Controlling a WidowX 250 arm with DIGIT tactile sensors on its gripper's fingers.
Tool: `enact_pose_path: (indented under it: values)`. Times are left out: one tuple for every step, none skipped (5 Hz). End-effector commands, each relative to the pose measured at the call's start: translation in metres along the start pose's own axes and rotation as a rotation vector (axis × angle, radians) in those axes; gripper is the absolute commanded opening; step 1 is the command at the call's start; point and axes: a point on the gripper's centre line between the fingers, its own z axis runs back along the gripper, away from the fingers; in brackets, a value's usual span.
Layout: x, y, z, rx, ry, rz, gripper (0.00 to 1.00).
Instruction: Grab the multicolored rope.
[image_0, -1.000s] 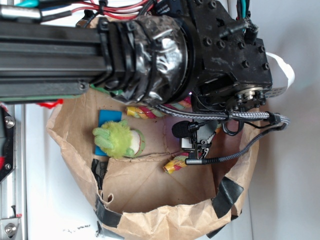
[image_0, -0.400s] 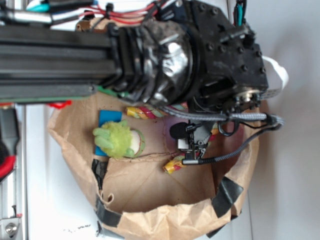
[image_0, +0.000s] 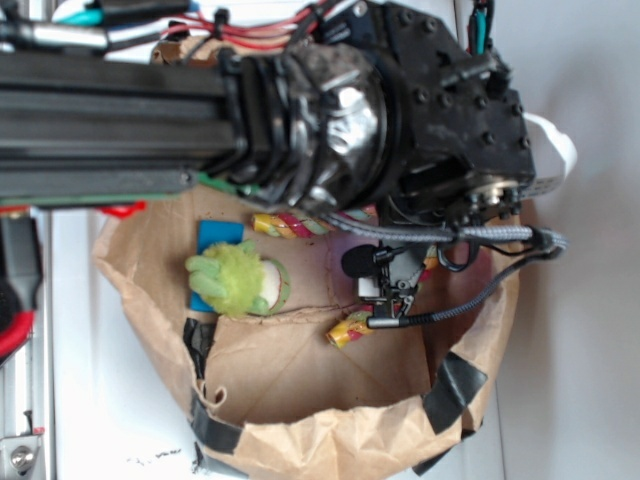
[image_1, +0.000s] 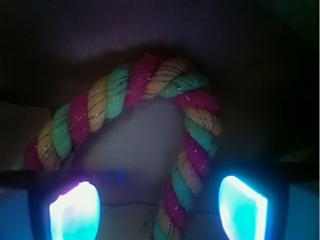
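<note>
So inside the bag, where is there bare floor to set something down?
Free: the brown floor between the rope's lower cut end, the fuzzy green toy and the taped near wall of the paper bag. Crowded: the far side, where the multicolored rope loops under the gripper and the blue square lies.

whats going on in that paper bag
A black WidowX arm reaches down into a crumpled brown paper bag after the twisted multicolored rope. Its gripper is open, glowing fingertips on either side of one rope strand, nothing gripped. A fuzzy lime-green toy lies nearby, untouched.
</note>
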Motion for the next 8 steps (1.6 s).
enact_pose_path:
  values:
    - [0.007,0.004,0.012,0.008,-0.04,-0.007,1.0]
    - [0.007,0.004,0.012,0.008,-0.04,-0.007,1.0]
    - [0.007,0.004,0.012,0.008,-0.04,-0.007,1.0]
    - [0.008,0.019,-0.005,0.056,-0.024,0.024,1.0]
    - [0.007,0.03,-0.009,0.066,-0.04,0.035,1.0]
    - [0.01,0.033,-0.017,0.096,-0.032,0.024,1.0]
    - [0.01,0.031,-0.016,0.092,-0.031,0.004,1.0]
    - [0.007,0.028,-0.017,0.097,-0.037,0.003,0.24]
